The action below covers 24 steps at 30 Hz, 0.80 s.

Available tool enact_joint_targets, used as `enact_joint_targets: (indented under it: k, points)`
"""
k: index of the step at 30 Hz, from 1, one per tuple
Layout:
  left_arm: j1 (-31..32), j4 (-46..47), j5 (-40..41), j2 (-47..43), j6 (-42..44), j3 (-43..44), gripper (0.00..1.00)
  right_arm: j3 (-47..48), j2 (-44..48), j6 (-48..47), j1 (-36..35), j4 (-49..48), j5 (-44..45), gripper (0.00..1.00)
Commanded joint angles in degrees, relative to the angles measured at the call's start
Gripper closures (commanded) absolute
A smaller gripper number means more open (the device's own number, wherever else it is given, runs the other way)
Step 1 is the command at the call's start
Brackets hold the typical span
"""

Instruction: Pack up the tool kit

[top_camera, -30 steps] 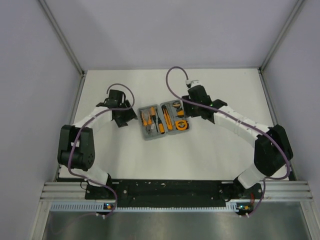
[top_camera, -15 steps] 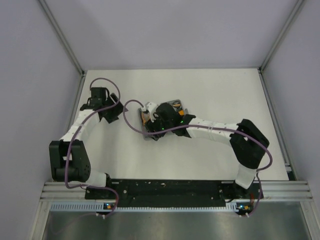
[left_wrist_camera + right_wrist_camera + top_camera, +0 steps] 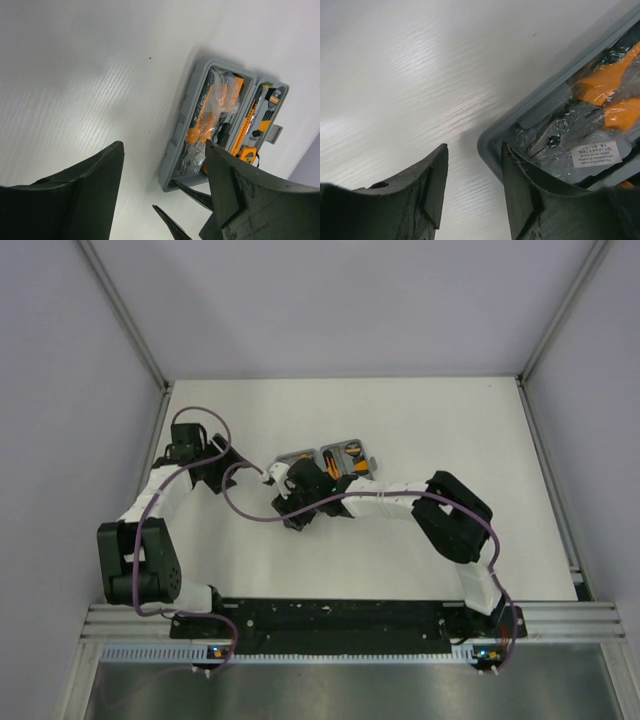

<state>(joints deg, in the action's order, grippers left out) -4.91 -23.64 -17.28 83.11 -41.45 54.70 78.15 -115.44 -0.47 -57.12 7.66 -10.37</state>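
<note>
The grey tool kit case (image 3: 345, 453) lies open at mid-table, partly hidden by my right arm. In the left wrist view the case (image 3: 176, 145) holds plastic-wrapped orange-handled pliers (image 3: 206, 124), screwdrivers (image 3: 243, 129) and the tape measure (image 3: 248, 154). My right gripper (image 3: 289, 511) is open at the case's near left corner. In its wrist view the gripper (image 3: 473, 146) has one finger over the case rim (image 3: 490, 145) and the other outside it. My left gripper (image 3: 222, 472) is open and empty, left of the case; in its own view (image 3: 162, 145) it is clear of the case.
Walls enclose the white table (image 3: 430, 420) at the left, right and back. My right arm (image 3: 400, 498) stretches across the middle in front of the case. A purple cable (image 3: 240, 502) loops beside the right wrist.
My right arm has swung left from the case's right side, across it, to its near left corner. My left gripper has drawn back to the left, away from the case.
</note>
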Motion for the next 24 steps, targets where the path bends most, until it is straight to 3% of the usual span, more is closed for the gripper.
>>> enact_joint_targets:
  k: [1, 5, 11, 14, 24]
  points:
    - [-0.54, 3.51, -2.85, 0.74, -0.65, -0.38, 0.30, 3.67, -1.72, -1.64, -0.71, -1.42, -0.88, 0.55]
    - [-0.54, 5.26, -5.39, 1.35, -1.08, -1.17, 0.30, 5.52, -4.17, -2.43, -1.06, 0.94, -0.09, 0.60]
    - [-0.28, 8.96, -11.54, 3.46, -1.88, -2.49, 0.30, 6.49, -4.98, -2.17, -2.11, 1.83, 2.72, 0.92]
    - [0.42, 11.67, -13.83, 4.34, -2.05, -3.98, 0.30, 6.66, -3.13, -0.50, -2.11, 1.83, 1.50, 1.00]
    - [3.85, 23.20, -20.42, 5.66, -2.58, -10.57, 0.27, -5.97, 9.25, 3.37, -2.11, -14.15, 0.26, 1.00]
